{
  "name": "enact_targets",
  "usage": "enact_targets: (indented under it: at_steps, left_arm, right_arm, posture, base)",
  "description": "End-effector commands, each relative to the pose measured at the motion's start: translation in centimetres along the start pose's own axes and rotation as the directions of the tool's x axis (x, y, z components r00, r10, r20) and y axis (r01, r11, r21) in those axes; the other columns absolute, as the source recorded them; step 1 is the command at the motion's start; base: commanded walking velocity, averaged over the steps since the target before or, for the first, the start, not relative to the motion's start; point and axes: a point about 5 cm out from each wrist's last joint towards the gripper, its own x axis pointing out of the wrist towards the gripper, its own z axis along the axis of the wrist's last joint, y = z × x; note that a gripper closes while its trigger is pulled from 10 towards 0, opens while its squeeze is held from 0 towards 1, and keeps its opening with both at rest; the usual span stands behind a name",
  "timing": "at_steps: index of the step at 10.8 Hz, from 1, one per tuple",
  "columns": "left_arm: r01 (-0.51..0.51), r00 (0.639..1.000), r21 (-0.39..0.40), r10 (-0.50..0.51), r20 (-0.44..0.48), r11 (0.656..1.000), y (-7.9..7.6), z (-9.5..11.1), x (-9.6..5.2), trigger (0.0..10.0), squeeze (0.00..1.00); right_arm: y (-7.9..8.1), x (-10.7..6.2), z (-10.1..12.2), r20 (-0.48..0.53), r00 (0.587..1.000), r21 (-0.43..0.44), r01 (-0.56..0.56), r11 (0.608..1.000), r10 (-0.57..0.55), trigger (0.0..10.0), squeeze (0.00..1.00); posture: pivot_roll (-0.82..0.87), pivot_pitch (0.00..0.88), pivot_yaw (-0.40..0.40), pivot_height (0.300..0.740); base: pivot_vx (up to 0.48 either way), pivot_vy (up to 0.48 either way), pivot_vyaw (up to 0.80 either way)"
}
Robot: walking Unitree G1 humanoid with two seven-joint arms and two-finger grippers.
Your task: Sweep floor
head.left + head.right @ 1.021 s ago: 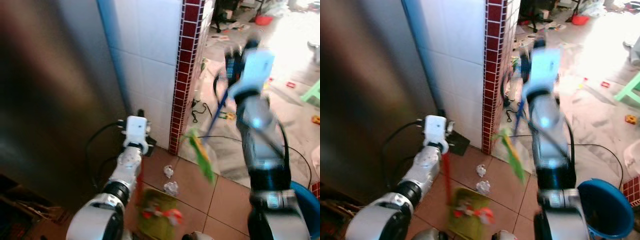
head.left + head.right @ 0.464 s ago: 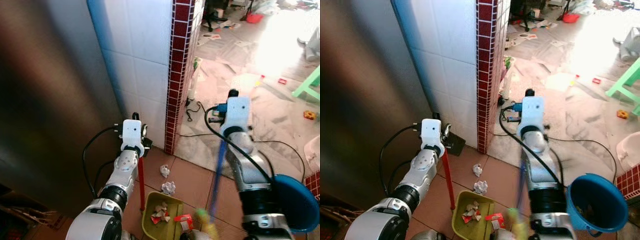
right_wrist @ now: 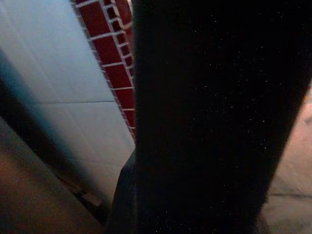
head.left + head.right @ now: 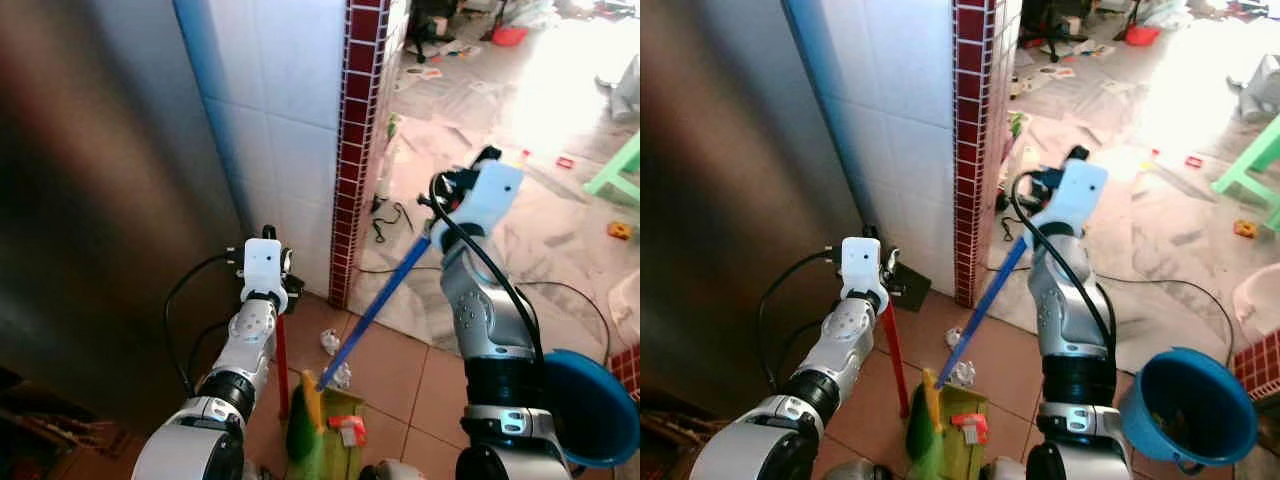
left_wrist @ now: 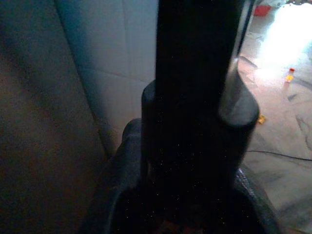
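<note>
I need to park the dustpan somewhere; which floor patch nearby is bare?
Bare brown tiles lie between the crumpled paper and the blue bucket, right of the dustpan. The wall foot by the red-tiled pillar is crowded with cables; the bright floor beyond is littered.

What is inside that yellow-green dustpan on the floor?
The dustpan holds a red-and-white scrap of litter. The green broom head covers its left part, so whatever lies there cannot be seen. Two crumpled white papers lie on the tiles behind it.
</note>
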Motion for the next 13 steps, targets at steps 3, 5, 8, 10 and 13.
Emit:
enact_targets:
  at_steps: [3,5,8,10,13]
  left_arm:
    - [-0.024,0.999,-0.027,0.025,0.031,0.999,0.7,1.2,0.4,10.0,0.0]
    - [-0.021,0.999,-0.032,0.022,0.04,0.999,1.4,1.6,0.4,10.0,0.0]
    - [-0.01,1.0,-0.014,0.01,0.024,1.0,1.2,1.0,0.0,10.0,0.0]
    - [0.028,0.997,-0.059,-0.023,0.08,0.998,1.1,2.0,-0.6,10.0,0.0]
    - [0.037,0.982,-0.063,-0.024,0.185,0.997,2.7,4.2,-2.8,10.0,0.0]
  right_arm:
    - [1.8,0.4,5.1,0.216,0.969,-0.155,-0.083,0.984,0.116,10.0,0.0]
    - [2.5,0.6,6.9,0.283,0.949,-0.169,-0.092,0.981,0.138,10.0,0.0]
    - [2.9,1.0,10.6,0.428,0.888,-0.272,-0.052,0.961,0.17,10.0,0.0]
    - [0.4,0.6,6.6,0.37,0.923,-0.376,0.045,0.925,0.106,10.0,0.0]
    - [-1.4,-1.1,1.7,0.268,0.963,-0.403,0.089,0.911,0.025,10.0,0.0]
  posture:
    - [-0.12,0.042,0.017,0.74]
    - [-0.11,0.034,0.022,0.74]
    - [-0.1,0.02,0.027,0.74]
    - [-0.1,0.014,0.051,0.74]
    - [-0.08,0.013,0.054,0.74]
  base:
    - [0.0,0.0,0.0]
    - [0.0,0.0,0.0]
    - [0.0,0.0,0.0]
    - [0.0,0.0,0.0]
    - [0.0,0.0,0.0]
